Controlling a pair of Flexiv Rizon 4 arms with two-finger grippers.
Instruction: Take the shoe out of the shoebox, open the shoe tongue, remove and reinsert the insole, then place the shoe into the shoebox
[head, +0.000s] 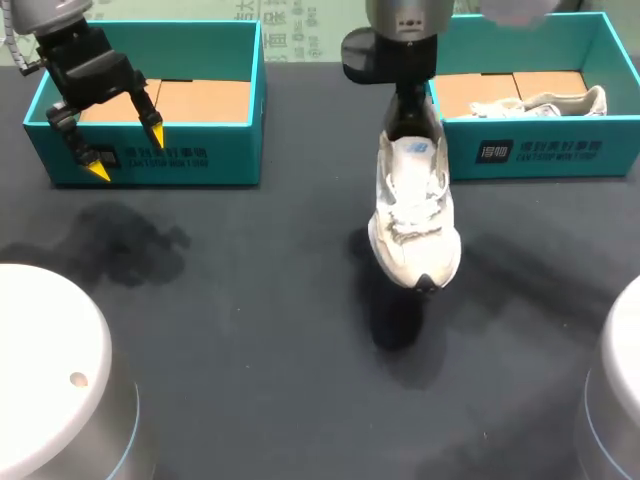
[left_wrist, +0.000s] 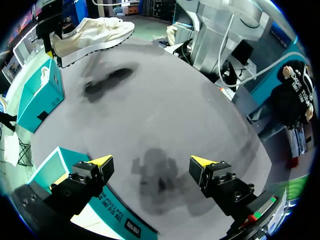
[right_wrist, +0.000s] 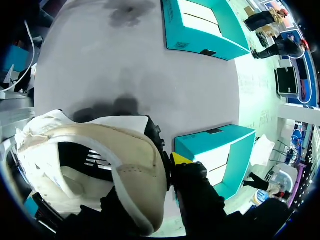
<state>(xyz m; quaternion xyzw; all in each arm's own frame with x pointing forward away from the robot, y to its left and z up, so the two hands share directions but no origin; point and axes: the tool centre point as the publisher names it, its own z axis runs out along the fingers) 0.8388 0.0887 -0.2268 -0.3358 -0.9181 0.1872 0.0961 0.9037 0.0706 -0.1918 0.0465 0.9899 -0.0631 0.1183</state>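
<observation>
Head view shows the right jaws clamped on the heel of the white sneaker, holding it up over the dark table, near the right teal shoebox. The left jaws hang wide apart over the left shoebox.

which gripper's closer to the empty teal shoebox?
Left. The left gripper hangs open over the front wall of the empty shoebox. The right gripper is off by the other shoebox, shut on the white shoe at its heel.
</observation>
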